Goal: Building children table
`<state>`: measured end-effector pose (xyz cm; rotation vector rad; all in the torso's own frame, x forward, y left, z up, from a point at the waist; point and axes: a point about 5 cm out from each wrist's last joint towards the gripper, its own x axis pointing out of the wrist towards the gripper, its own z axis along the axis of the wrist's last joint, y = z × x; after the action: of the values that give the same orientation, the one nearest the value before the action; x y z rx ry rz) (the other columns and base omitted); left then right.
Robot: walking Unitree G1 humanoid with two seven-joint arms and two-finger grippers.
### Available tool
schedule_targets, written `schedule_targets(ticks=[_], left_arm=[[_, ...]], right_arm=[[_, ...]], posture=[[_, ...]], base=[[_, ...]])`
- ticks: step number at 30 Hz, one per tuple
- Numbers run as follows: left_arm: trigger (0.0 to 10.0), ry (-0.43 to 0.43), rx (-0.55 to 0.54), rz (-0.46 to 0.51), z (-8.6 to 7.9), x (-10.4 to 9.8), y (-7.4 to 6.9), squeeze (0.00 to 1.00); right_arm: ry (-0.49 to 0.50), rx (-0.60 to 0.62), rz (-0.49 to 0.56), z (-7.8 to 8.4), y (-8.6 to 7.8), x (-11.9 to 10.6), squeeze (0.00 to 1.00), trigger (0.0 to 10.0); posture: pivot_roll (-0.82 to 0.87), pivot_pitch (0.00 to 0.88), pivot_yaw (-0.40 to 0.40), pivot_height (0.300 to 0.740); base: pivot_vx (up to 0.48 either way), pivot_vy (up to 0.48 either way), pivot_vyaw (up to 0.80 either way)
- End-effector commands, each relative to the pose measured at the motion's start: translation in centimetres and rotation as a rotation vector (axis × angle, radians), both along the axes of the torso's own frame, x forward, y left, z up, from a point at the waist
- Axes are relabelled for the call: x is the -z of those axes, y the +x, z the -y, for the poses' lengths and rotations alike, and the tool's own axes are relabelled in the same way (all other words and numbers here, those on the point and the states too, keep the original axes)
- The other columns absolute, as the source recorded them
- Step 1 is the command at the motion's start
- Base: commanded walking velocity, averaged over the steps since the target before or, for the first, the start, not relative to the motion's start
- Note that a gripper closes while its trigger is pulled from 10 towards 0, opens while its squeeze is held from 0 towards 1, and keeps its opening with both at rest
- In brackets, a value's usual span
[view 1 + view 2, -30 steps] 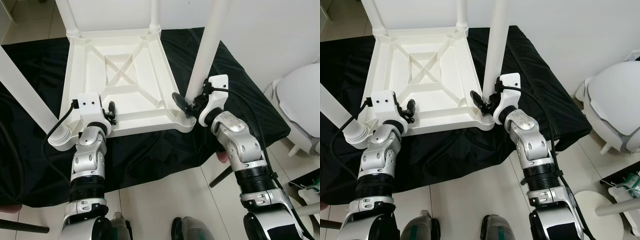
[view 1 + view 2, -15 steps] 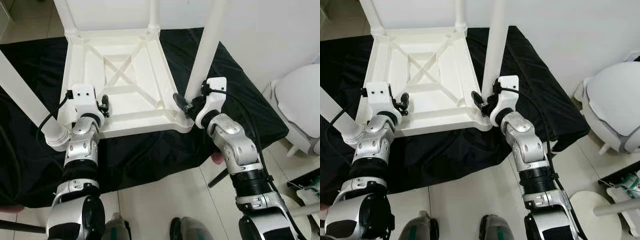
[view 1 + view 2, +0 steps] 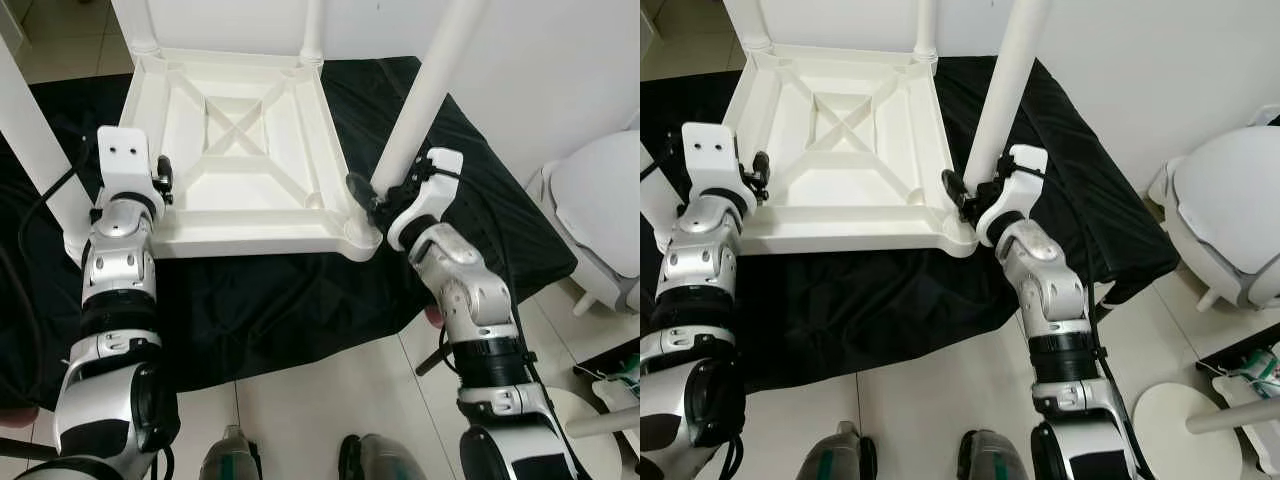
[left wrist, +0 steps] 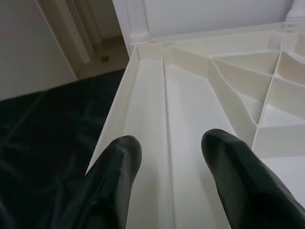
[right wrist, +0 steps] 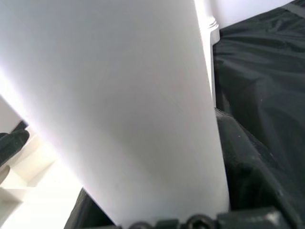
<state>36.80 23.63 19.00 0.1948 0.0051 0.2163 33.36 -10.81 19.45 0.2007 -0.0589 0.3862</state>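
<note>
Upturned table top (image 3: 245, 150): plain white, raised ribs crossing in an X. Table leg (image 3: 430, 90) at near right corner: same plain white. Cloth (image 3: 300, 300) underneath: black, creased, faint sheen. Floor (image 3: 330, 400): pale off-white tiles, thin grey joints. Left tool (image 4: 167, 191): glossy black fingers. Right tool (image 3: 372, 203): black fingers, white wrist housing. Arms: silver with black bands.

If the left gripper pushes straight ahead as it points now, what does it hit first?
Probably the ribbed underside of the upturned white table: the left gripper hangs open just above its edge channel, though depth is hard to judge.
</note>
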Motion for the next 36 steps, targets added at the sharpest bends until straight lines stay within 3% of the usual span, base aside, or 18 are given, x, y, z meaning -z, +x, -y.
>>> schedule_targets(ticks=[1, 6, 8, 11, 12, 13, 15, 17, 22, 27, 30, 32, 33, 35, 36], left_arm=[[10.0, 0.044, -0.463, 0.102, -4.0, -1.6, -1.4, 0.0], [10.0, 0.082, -0.446, 0.161, -4.1, -4.0, -1.1, 0.0], [10.0, 0.153, -0.415, 0.218, -4.0, -7.7, -0.6, 0.0], [10.0, 0.153, -0.415, 0.218, -4.0, -7.7, -0.6, 0.0], [10.0, 0.217, -0.38, 0.301, -3.6, -12.9, 0.0, 0.0], [10.0, 0.217, -0.38, 0.301, -3.6, -12.9, 0.0, 0.0], [10.0, 0.234, -0.353, 0.369, -2.7, -16.6, 0.3, 0.0], [10.0, 0.237, -0.327, 0.401, -2.0, -17.8, 0.4, 0.0], [10.0, 0.234, -0.236, 0.431, 1.1, -19.6, 0.9, 0.0], [10.0, 0.241, -0.199, 0.45, 2.8, -20.4, 1.1, 0.0], [10.0, 0.244, -0.134, 0.472, 5.4, -21.1, 1.3, 0.0], [10.0, 0.244, -0.134, 0.472, 5.4, -21.1, 1.3, 0.0], [10.0, 0.223, -0.091, 0.482, 6.8, -21.2, 1.5, 0.0], [10.0, 0.223, -0.091, 0.482, 6.8, -21.2, 1.5, 0.0], [10.0, 0.206, -0.034, 0.487, 8.7, -21.1, 1.6, 0.0]], right_arm=[[0.173, 0.111, 0.017, 2.9, 0.3, -0.8, 0.0, 0.0], [0.312, 0.136, 0.015, 3.8, 0.1, -0.5, 0.0, 0.0], [0.464, 0.151, 0.007, 4.5, 0.1, 0.0, 0.0, 0.0], [0.464, 0.151, 0.007, 4.5, 0.1, 0.0, 0.0, 0.0], [0.619, 0.163, -0.022, 4.3, 0.3, 1.0, 0.0, 0.0], [0.619, 0.163, -0.022, 4.3, 0.3, 1.0, 0.0, 0.0], [0.681, 0.19, -0.086, 3.5, 0.5, 2.7, 0.0, 0.0], [0.72, 0.197, -0.119, 3.2, 0.6, 3.4, 0.0, 0.0], [0.818, 0.216, -0.237, 2.5, 1.1, 5.6, 0.0, 0.0], [0.823, 0.239, -0.294, 2.6, 1.4, 6.7, 0.0, 0.0], [0.82, 0.253, -0.352, 2.5, 1.8, 7.8, 0.0, 0.0], [0.82, 0.253, -0.352, 2.5, 1.8, 7.8, 0.0, 0.0], [0.864, 0.245, -0.371, 2.2, 2.0, 8.0, 0.0, 0.0], [0.864, 0.245, -0.371, 2.2, 2.0, 8.0, 0.0, 0.0], [0.949, 0.243, -0.398, 1.9, 2.2, 8.3, 0.0, 0.0]], posture=[[-0.04, 0.025, 0.041, 0.74], [-0.04, 0.028, 0.052, 0.74], [-0.03, 0.03, 0.062, 0.74], [-0.03, 0.03, 0.062, 0.74], [-0.01, 0.028, 0.073, 0.74], [-0.01, 0.028, 0.073, 0.74], [-0.01, 0.025, 0.073, 0.74], [-0.01, 0.023, 0.075, 0.74], [0.0, 0.019, 0.076, 0.74], [0.01, 0.019, 0.071, 0.74], [0.01, 0.025, 0.071, 0.74], [0.01, 0.025, 0.071, 0.74], [0.01, 0.024, 0.07, 0.74], [0.01, 0.024, 0.07, 0.74], [0.01, 0.025, 0.069, 0.74]], base=[[0.0, 0.0, 0.0], [0.0, 0.0, 0.0], [0.0, 0.0, 0.0], [0.0, 0.0, 0.0], [0.0, 0.0, 0.0], [0.0, 0.0, 0.0], [0.0, 0.0, 0.0], [0.0, 0.0, 0.0], [0.0, 0.0, 0.0], [0.0, 0.0, 0.0], [0.0, 0.0, 0.0], [0.0, 0.0, 0.0], [0.0, 0.0, 0.0], [0.0, 0.0, 0.0], [0.0, 0.0, 0.0]])
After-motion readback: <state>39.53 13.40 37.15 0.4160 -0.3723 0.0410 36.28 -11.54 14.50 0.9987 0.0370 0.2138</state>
